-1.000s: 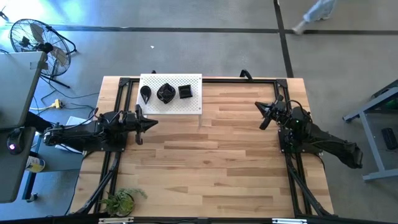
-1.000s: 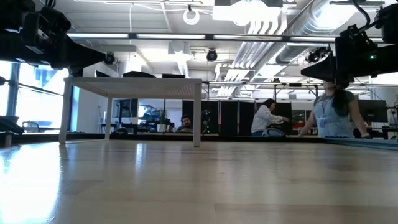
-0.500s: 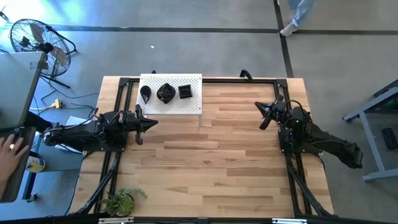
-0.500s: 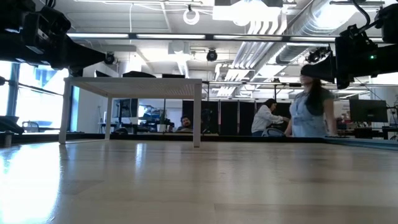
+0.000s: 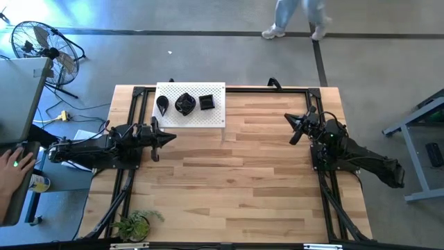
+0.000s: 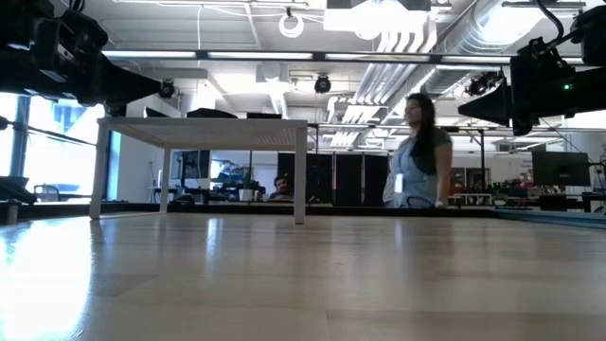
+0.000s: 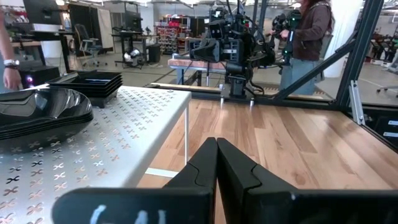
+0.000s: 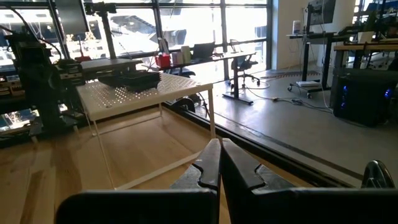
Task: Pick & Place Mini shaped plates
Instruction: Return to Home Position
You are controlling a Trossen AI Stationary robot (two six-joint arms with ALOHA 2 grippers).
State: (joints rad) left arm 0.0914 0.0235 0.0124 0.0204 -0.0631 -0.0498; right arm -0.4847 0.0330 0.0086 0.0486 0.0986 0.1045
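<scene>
Both arms sit drawn in. The left gripper and the right gripper point toward each other, well apart and raised level. Each arm trails back behind its claw toward its own side. The left fingers are pressed together, tips touching, and so are the right fingers.

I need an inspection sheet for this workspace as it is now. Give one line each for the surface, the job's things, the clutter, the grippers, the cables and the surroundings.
Surface: wooden table, bare except for a white perforated shelf at its far left.
Job's things: on the shelf, a leaf-shaped stack, wavy round stack and square stack of black plates.
Clutter: small plant at the near left corner.
Grippers: left gripper and right gripper shut, empty, above the table.
Cables: loose cables on the floor beside the fan.
Surroundings: person beyond the far edge; hand at the left desk.
</scene>
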